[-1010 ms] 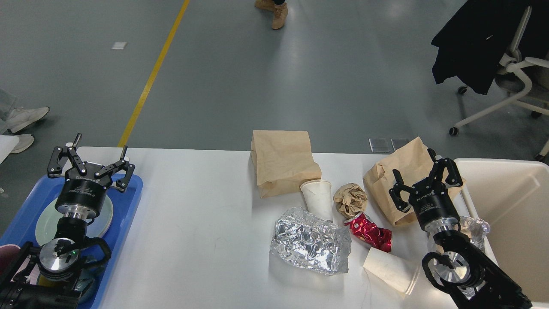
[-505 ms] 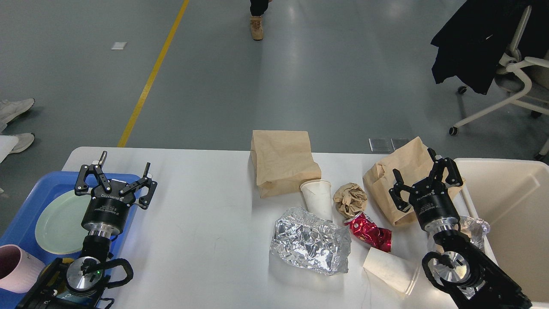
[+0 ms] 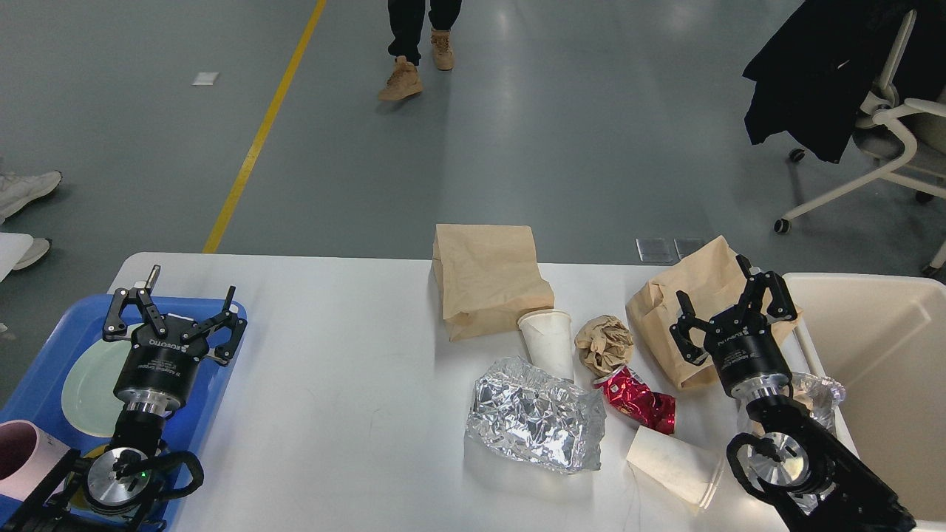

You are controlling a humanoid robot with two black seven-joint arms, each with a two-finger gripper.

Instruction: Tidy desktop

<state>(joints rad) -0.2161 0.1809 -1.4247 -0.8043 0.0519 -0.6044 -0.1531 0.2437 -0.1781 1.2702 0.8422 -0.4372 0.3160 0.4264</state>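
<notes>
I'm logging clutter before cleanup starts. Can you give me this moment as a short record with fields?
surface: white desktop
trash: two paper bags, paper ball, foil, red can, upright cup, fallen cup
left side: blue tray with plate
right side: cream bin
left gripper: open, empty
right gripper: open, empty

"ROBOTIQ" is printed in white on the left gripper [image 3: 174,316] and the right gripper [image 3: 728,314]; the smaller lines beneath are unreadable.
</notes>
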